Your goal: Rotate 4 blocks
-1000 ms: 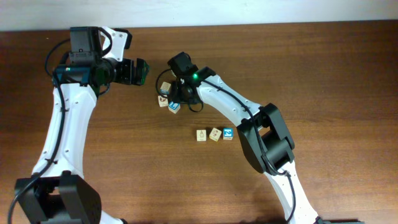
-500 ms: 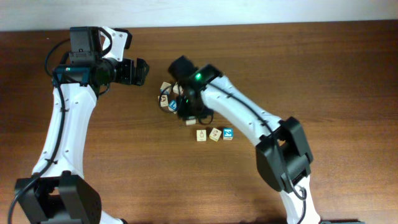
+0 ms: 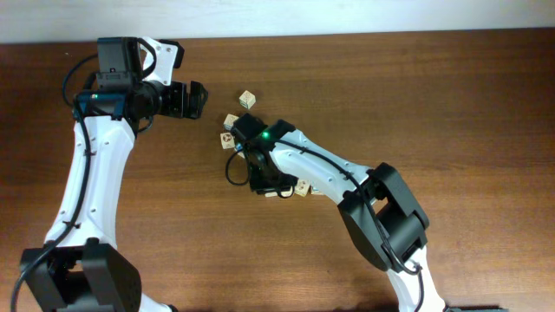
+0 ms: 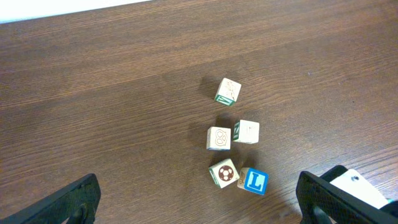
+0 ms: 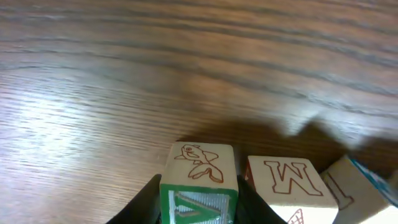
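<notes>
Nine small wooden cubes sit on the brown surface as two robot arms work over them. Four stand side by side in a row under the right arm: a fish block with a green letter on its near face, an M block touching it, and two end blocks showing a sliver of blue. The right gripper pinches the fish block, one dark finger against each side, while the cube rests on the wood. The other five lie in a loose cluster nearby: one lone beige block set apart at the far end, a pair of beige blocks touching each other, then a ring-marked cube against a blue L block. The left gripper hangs near the cluster, spread wide and holding nothing
</notes>
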Robot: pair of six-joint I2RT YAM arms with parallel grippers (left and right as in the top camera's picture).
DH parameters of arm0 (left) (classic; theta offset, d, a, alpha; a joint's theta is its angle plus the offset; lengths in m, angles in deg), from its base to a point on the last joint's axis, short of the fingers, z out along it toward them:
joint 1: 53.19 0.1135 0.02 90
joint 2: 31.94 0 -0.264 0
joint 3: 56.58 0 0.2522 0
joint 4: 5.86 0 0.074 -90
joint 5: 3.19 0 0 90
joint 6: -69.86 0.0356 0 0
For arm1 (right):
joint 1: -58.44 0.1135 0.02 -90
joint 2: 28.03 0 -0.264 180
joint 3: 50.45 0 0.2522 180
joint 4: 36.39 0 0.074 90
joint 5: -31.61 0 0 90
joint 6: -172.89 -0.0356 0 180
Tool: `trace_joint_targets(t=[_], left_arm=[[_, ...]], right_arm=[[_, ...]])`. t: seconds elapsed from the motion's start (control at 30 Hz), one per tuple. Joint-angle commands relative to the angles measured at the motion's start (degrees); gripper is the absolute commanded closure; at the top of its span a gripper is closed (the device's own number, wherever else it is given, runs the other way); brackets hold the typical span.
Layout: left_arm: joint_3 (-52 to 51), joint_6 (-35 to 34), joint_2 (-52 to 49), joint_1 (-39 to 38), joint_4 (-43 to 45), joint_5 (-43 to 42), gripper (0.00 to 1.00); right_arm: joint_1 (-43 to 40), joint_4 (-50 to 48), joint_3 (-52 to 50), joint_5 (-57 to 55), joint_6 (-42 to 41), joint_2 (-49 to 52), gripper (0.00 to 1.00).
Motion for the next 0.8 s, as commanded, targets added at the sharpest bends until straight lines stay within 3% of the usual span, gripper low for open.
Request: trace_joint_targets(t=[0.0,0.27,0.5,0.57,0.7,0.77], left_arm=[[1.0,-0.1,-0.4,0.0,0.1,-0.4,0.01],[1.0,-0.1,-0.4,0.0,0.1,-0.4,0.01],[1.0,-0.1,-0.4,0.0,0.1,-0.4,0.01],[1.0,-0.1,-0.4,0.0,0.1,-0.4,0.01],[1.0,-0.1,-0.4,0.0,0.1,-0.4,0.01],[1.0,-0.1,-0.4,0.0,0.1,-0.4,0.01]], right_arm=[[-1.6,1.1,-0.8,-1.6,-1.2,0.6,0.69],[-1.6,0.2,2.1,-0.7,18.4,0.4,0.72],[-1.7,5.8,2.2,-0.4,2.2,0.5,0.72],[-1.7,5.6,2.2,-0.1,1.2,0.5,0.70],[-1.7,5.6,2.2,0.0,1.2,0.5,0.52],[-1.7,5.9,2.8,0.0,1.2,0.4,0.53]])
